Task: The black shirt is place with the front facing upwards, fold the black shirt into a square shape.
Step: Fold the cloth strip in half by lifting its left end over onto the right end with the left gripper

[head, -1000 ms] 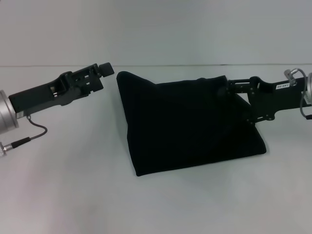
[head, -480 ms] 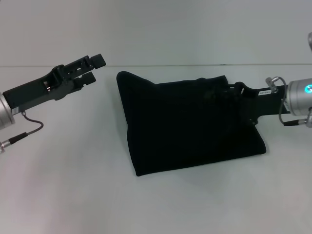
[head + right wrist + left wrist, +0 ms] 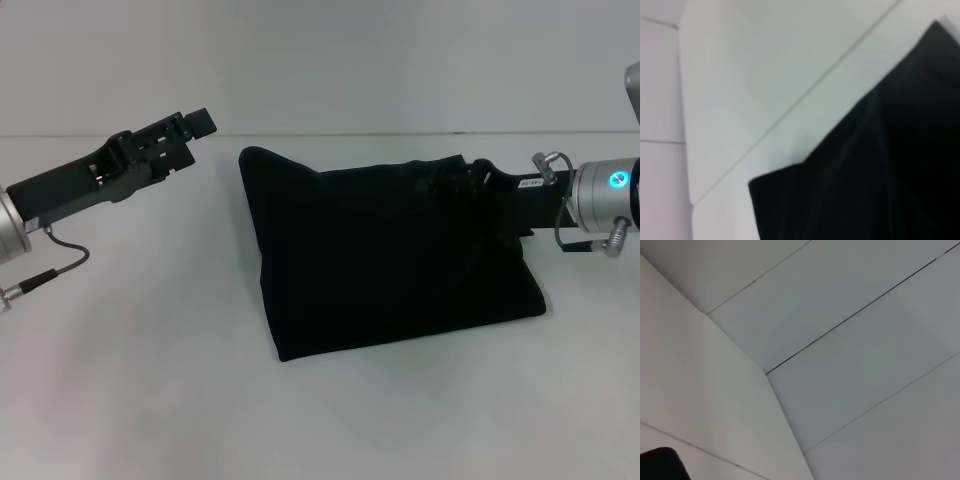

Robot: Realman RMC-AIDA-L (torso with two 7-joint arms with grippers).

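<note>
**Shirt folded to a compact block, both arms at its far corners**

The black shirt [image 3: 385, 255] lies mid-table, slightly toward the right edge, already folded into a thick four-sided bundle. It is not a clean square: the far-left corner peaks up and the left side slants inward toward the near edge. No lettering or neck label shows; only plain black cloth faces up.

Left gripper [image 3: 190, 135] hangs above the table [image 3: 150, 400] near the far-left area, just off the shirt's far-left corner and apart from the cloth. Its fingers are wide apart with nothing between them. The left wrist view shows only white panels and a dark sliver at one corner.

Right gripper [image 3: 480, 185] sits at the shirt's far-right corner, black against black cloth; cannot tell whether its claw is apart, together or clamped on fabric. The right wrist view shows a shirt edge and fold close up, no fingers.

Judged step: late, last fold done or being finished, tidy-up stage. Next move likely calls for the right arm to shift the cloth at the corner, and possibly squaring the slanted left side.

Containers: none in view; the shirt rests directly on the table.
</note>
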